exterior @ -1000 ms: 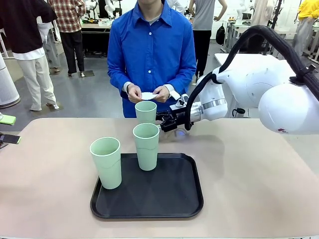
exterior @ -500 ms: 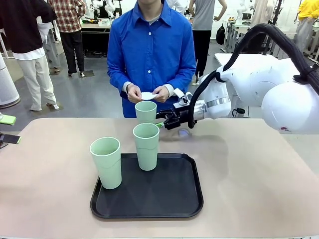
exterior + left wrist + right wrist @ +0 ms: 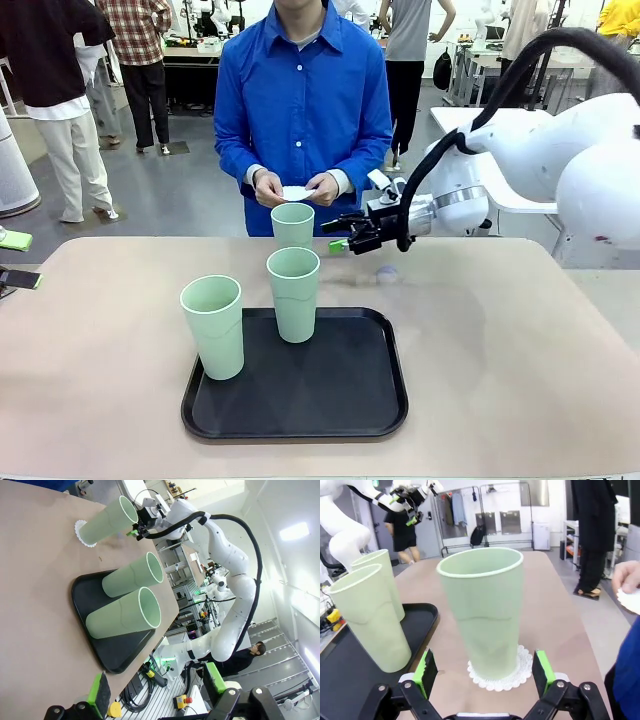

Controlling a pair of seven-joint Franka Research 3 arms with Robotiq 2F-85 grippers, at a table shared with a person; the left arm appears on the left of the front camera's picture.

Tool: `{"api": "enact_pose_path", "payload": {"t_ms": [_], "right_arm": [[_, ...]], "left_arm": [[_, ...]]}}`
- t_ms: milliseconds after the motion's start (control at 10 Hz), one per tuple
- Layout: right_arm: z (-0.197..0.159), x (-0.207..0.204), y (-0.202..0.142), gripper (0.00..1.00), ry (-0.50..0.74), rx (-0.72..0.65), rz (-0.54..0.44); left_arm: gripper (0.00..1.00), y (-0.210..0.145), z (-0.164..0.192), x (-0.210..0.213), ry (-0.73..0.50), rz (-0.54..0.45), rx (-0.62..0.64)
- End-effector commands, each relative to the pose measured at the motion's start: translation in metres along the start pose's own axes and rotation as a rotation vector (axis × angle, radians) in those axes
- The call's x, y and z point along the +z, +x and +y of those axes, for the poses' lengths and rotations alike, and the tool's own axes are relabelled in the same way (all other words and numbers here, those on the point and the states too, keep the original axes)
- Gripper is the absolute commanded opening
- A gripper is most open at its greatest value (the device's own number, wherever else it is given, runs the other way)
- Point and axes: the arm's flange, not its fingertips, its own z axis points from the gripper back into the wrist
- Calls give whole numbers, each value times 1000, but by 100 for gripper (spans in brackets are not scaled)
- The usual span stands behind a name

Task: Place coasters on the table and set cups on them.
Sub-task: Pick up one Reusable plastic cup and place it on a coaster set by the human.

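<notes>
1. The table [image 3: 500, 340] is seen as a broad beige-tan matte top with rounded corners. Its right half is left bare up to the right edge, and a bare strip is also left between the tray and the left edge.
2. The right arm [image 3: 520, 170] is brought in from the right and held above the far right part of the table, with its tip near the far centre.
3. A person [image 3: 305, 110] in a blue shirt is stood at the far edge, in the middle.
4. A black tray [image 3: 340, 385] is laid at the near centre, close to the near edge. Its right and near parts are left bare.
5. Three tall, pale mint-green, handleless tumblers, tapered towards the base, are stood upright.
   - The near cup [image 3: 213, 325] is set at the tray's left edge.
   - The middle cup [image 3: 293, 295] is set at the tray's far edge.
   - The far cup [image 3: 292, 225] is set on the table just beyond the tray.
6. The right gripper [image 3: 335, 236] is held just right of the far cup, apart from it, with its fingers spread and nothing grasped.
7. The left gripper [image 3: 156, 687] is seen with its fingers spread wide and nothing between them.
8. A scalloped white coaster [image 3: 495, 684] is laid flat under the far cup, its edge showing all around the base.
9. A second coaster [image 3: 297, 192] is held in the person's hands [image 3: 322, 188] above the far edge.
</notes>
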Motion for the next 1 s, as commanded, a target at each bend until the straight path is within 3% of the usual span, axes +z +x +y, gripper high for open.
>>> {"api": "enact_pose_path", "payload": {"t_ms": [0,200,300,500,900], "right_arm": [[54,18,21,100,-128,-54,58],[92,24,53,100,-255,-194,110],[108,22,66,100,-282,-210,162],[141,7,102,100,-374,-383,276],[193,-23,174,100,-524,-627,594]], "left_arm": [[100,0,0,1,-11,-9,-7],[100,0,0,1,-11,-9,-7],[100,0,0,1,-11,-9,-7],[100,0,0,1,-11,-9,-7],[100,0,0,1,-11,-9,-7]]}}
